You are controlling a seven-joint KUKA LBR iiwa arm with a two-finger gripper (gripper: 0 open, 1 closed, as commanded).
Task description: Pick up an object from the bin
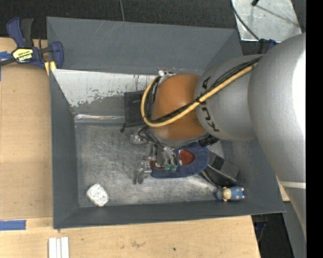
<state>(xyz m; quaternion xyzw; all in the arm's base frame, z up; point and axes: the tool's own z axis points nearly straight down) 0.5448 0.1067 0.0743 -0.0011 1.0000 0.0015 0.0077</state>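
Observation:
My gripper (147, 164) hangs low over the middle of the bin floor, under the arm's orange cover. Just to its right, touching or nearly touching it, lies a dark blue floppy thing (196, 164) with a red patch (186, 156) on it. A black flat thing (222, 170) lies further right, and a small blue and yellow toy (230, 193) sits by the front right corner. The left end of the dark blue thing shows between the gripper's tips from this angle.
A white crumpled ball (97, 194) lies at the front left corner. A black thing (131, 106) leans at the back wall behind the gripper. Bare floor stretches to the gripper's left. The arm covers the bin's right rear.

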